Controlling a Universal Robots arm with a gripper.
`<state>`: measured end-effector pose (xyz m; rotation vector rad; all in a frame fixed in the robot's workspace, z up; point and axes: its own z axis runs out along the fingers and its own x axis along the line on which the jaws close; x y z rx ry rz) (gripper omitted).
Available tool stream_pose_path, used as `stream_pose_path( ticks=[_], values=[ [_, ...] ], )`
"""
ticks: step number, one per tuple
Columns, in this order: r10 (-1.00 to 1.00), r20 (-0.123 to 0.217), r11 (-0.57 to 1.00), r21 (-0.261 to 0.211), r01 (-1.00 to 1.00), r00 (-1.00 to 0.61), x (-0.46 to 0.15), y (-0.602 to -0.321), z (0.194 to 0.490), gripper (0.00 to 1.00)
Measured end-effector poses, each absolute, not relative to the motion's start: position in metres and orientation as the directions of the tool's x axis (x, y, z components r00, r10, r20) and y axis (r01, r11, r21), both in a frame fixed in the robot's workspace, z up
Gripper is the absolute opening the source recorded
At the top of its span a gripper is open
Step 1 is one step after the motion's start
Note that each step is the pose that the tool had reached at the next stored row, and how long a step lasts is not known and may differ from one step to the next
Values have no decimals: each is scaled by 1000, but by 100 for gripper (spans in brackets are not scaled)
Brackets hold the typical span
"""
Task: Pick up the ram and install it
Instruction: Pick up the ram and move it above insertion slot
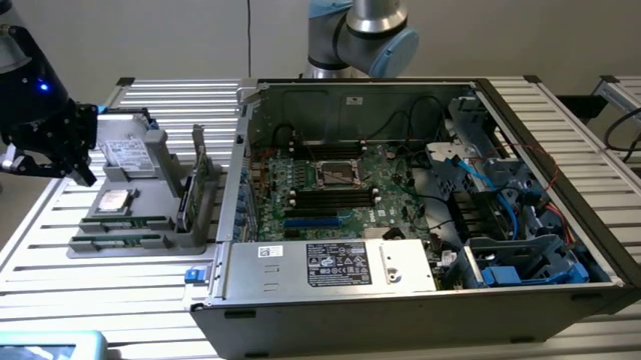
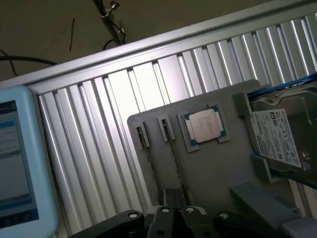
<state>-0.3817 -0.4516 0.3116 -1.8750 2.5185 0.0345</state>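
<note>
Closest to the wrist camera is the end effector (image 2: 174, 194) itself, its black linkage bunched together and its fingers clenched, with nothing visible between them. In the exterior view it (image 1: 50, 161) hangs above the bench at the exterior view's left, just beside the far left corner of a grey holder (image 1: 140, 251).

The ram (image 1: 125, 223) lies in that holder, a thin green stick seated on edge in a long groove. A second stick (image 1: 118, 241) sits in the parallel groove just beside it, toward the holder's near edge. From the wrist the two grooves run down toward the fingers. The fingertips touch neither stick.

Beyond the sticks, a square processor chip (image 2: 204, 124) rests flat in its own recess. Past that, a hard drive (image 2: 277, 136) with a white label stands propped in the holder.

The holder sits on the slatted aluminium bench (image 1: 120, 300). A light-blue device (image 2: 17, 158) lies at the bench's near edge.

Toward the exterior view's right stands an opened computer case (image 1: 401, 307) with its motherboard (image 1: 335, 214) exposed. Black memory slots (image 1: 331, 196) lie below the central socket. The arm (image 1: 361, 34) rises behind the case.
</note>
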Motion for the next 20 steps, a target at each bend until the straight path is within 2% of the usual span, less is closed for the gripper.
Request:
stream_pose_path(
  ticks=[15, 20],
  values=[
    [-999, 7, 36, 11, -999, -36, -382, -452, 311, 11],
    [-1000, 8, 21, 11, -1000, -21, -382, -452, 311, 11]
  ],
)
